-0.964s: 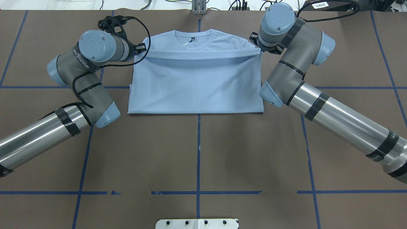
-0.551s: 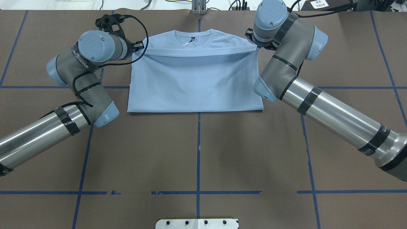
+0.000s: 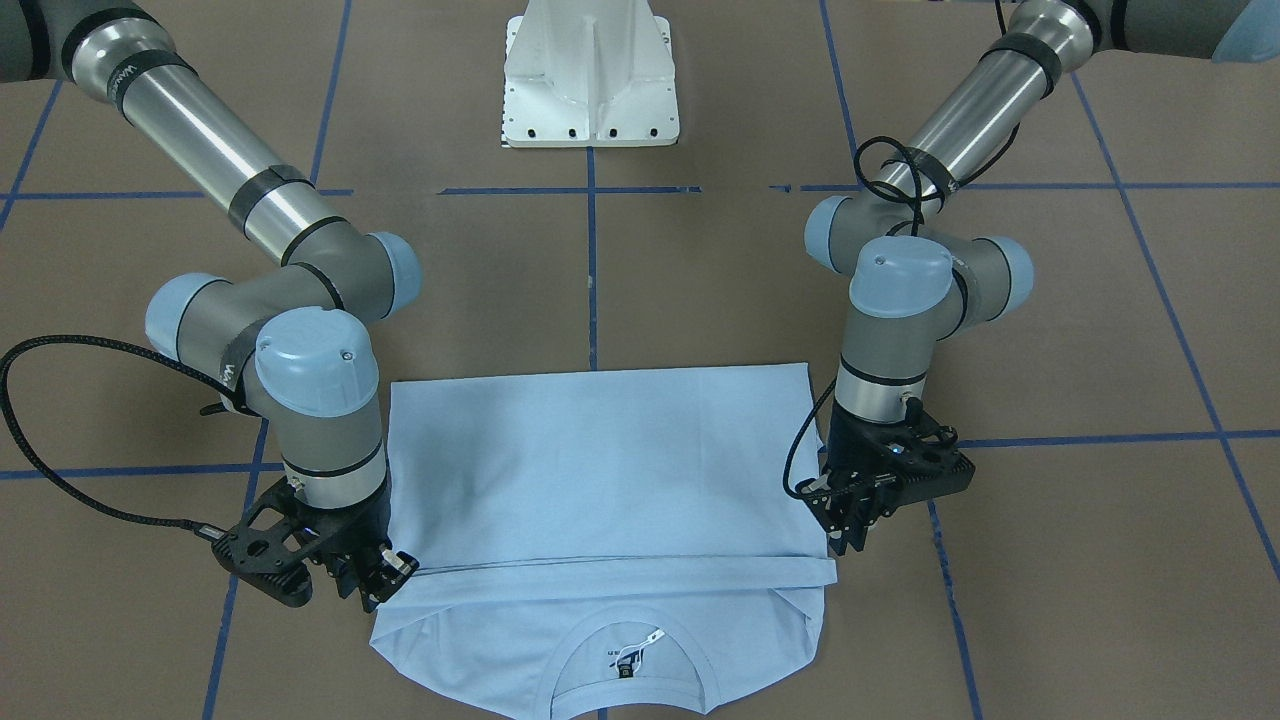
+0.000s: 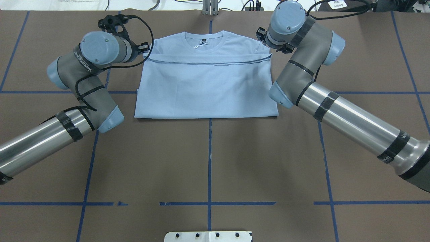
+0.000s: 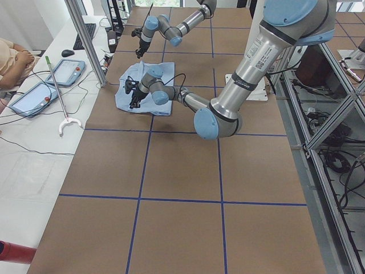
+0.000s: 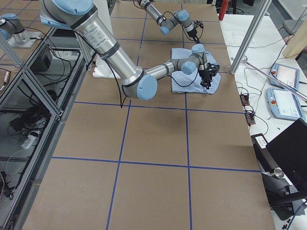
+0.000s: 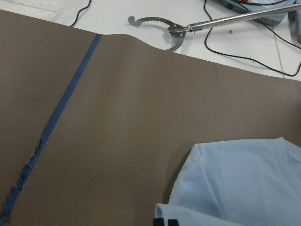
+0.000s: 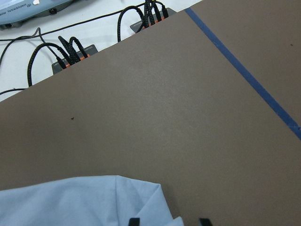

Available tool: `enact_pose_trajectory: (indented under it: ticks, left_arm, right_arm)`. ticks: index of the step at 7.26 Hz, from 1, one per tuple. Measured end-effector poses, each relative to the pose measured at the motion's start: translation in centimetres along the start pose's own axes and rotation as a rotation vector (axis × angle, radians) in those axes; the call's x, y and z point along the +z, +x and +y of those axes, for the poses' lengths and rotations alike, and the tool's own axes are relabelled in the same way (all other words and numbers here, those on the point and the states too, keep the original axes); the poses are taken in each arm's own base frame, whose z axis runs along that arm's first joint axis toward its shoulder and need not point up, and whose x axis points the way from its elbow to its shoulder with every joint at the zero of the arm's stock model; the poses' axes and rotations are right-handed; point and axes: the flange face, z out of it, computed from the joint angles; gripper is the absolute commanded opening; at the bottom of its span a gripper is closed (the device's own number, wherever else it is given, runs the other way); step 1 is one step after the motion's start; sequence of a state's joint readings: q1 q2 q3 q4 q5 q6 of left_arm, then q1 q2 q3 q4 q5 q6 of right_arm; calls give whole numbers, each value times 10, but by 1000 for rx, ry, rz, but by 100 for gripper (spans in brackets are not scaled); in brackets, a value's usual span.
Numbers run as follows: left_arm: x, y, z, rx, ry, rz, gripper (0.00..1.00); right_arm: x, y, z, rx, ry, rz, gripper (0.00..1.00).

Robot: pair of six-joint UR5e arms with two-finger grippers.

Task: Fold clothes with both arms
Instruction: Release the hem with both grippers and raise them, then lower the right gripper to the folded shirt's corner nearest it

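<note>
T-shirt (image 4: 206, 90) lies flat at the 12 o'clock end of the brown table (image 4: 208, 161) in my overhead view. Collar (image 4: 204, 36) points to 12, folded edge to 6. The lower half is doubled up over the chest, and the hem (image 4: 208, 63) runs 9-to-3 just short of the collar. Dark neck label (image 3: 626, 672) shows inside the collar.

Left gripper (image 3: 850, 535) is at the hem's 9 o'clock corner. On its wrist camera the fingertips (image 7: 160, 221) are slightly apart with the hem corner running into them. I read it as opening to let go of the cloth.

Right gripper (image 3: 388, 580) is at the hem's 3 o'clock corner. Its wrist camera shows the fingertips (image 8: 134, 221) spread wide, with cloth lying loose between them and nothing pinched.

Left arm (image 4: 84, 67) flanks the shirt at 9, right arm (image 4: 336, 107) at 3. Blue tape lines (image 4: 209, 148) cross the table.
</note>
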State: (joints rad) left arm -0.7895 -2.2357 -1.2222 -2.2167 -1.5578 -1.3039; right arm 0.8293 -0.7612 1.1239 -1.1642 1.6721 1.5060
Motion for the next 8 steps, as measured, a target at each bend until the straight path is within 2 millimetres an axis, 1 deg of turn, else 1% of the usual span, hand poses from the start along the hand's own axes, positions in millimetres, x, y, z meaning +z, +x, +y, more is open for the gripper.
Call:
enact_pose_trajectory:
  ticks: [1, 2, 3, 4, 5, 6, 7, 8]
  left_arm:
    - [-2, -2, -2, -2, 1, 3, 33]
    - [-12, 2, -4, -4, 0, 23, 34]
    - [-23, 6, -4, -6, -11, 49, 34]
    - [-30, 5, -1, -8, -32, 65, 35]
    - [-33, 3, 1, -9, -44, 72, 35]
    - [-34, 1, 2, -10, -48, 73, 35]
    - [-34, 1, 3, -10, -49, 73, 35]
    - [-34, 1, 3, -11, -49, 73, 35]
  right_arm:
    - [-15, 12, 6, 1, -19, -31, 82]
    - [-31, 44, 25, 5, -49, -65, 86]
    - [-47, 78, 55, 31, -81, -92, 87]
    - [-59, 104, 88, 82, -104, -104, 87]
    - [-64, 118, 121, 130, -104, -105, 87]
    - [-63, 123, 145, 157, -96, -103, 87]
    - [-60, 126, 161, 164, -97, -98, 87]
    - [-56, 128, 172, 164, -99, -91, 87]
